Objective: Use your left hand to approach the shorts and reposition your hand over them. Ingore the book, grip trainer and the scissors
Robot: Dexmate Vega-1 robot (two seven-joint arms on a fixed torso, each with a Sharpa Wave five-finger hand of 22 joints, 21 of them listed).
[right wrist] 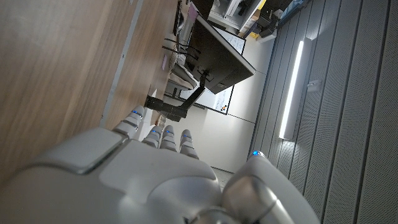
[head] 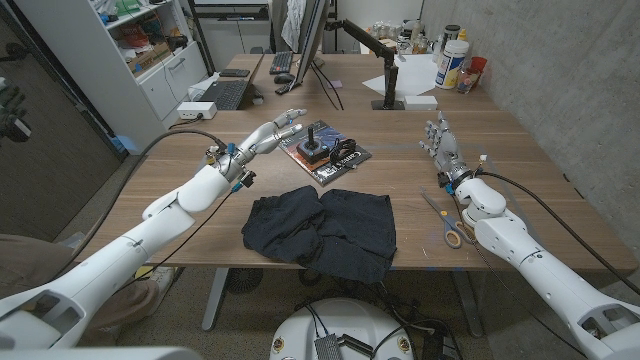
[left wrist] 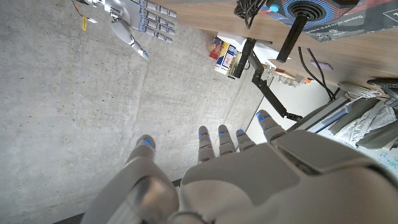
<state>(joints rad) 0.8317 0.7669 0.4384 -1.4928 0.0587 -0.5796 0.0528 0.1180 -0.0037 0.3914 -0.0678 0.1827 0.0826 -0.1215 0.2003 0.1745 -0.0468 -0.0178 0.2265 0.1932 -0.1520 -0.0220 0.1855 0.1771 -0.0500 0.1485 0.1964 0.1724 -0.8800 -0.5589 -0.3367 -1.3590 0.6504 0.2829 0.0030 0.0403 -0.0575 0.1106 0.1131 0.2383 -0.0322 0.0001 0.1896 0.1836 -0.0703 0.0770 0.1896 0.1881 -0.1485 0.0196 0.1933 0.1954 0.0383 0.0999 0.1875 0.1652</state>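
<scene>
The left hand [head: 283, 126], fingers extended and empty, hovers beside the book [head: 326, 152], well beyond the dark shorts [head: 322, 232] lying near the tabletop's front edge; repositioning over them remains.

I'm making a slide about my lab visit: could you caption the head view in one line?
Left hand open beside the book, beyond the dark shorts; right hand waits near the scissors.
</scene>
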